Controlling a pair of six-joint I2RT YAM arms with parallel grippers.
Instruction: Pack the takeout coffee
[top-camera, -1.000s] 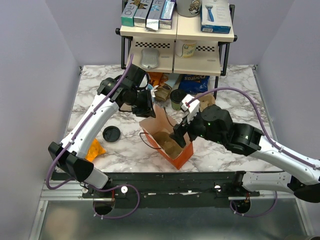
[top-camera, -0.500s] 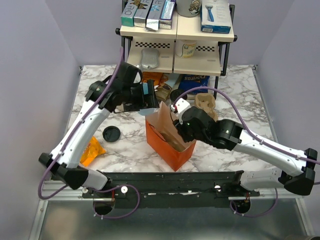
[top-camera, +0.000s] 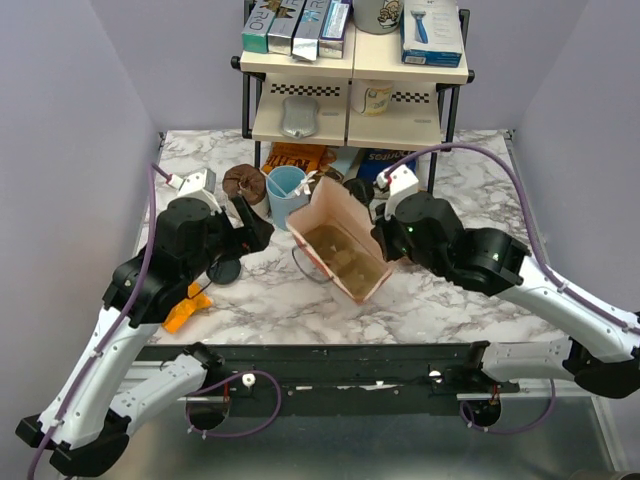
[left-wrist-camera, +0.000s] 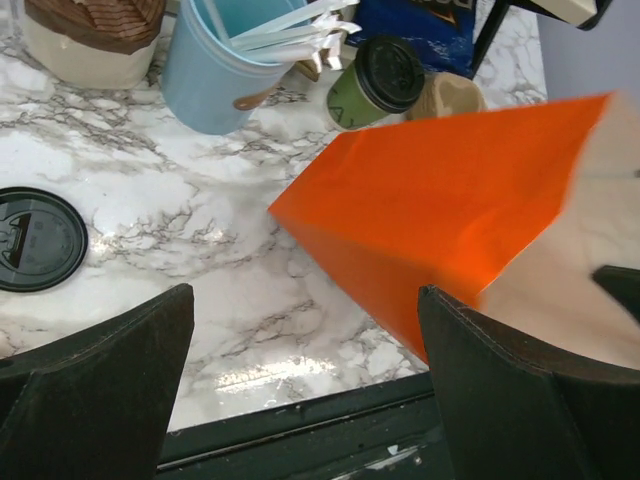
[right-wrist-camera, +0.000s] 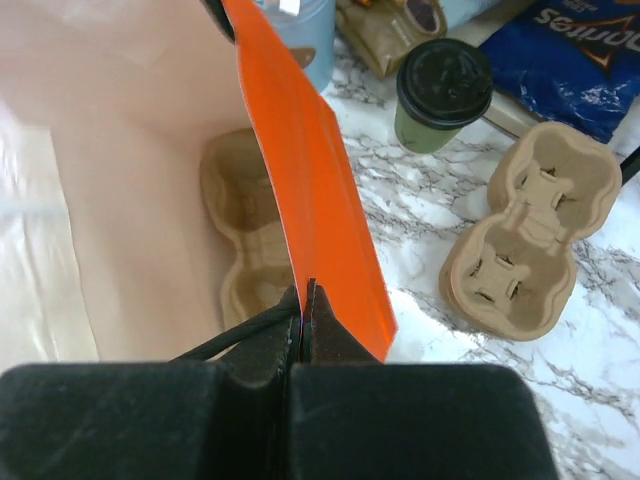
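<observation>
Bag (left-wrist-camera: 450, 200) now aslant; olive, black-lidded takeout coffee (right-wrist-camera: 443, 95)

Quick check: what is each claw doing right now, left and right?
Left claw: open, holding nothing.
Right claw: closed on the wall of the orange paper bag.

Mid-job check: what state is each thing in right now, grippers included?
orange bag: open, tilted, one wall pinched
carrier in bag: at the bottom, no cup in it
takeout coffee: upright, lid on, outside the bag
spare carrier: flat, empty, outside the bag
light blue cup: upright, uncovered, stirrers inside
loose black lid: lying flat
left gripper: open, holding nothing
right gripper: shut on the bag's wall
</observation>
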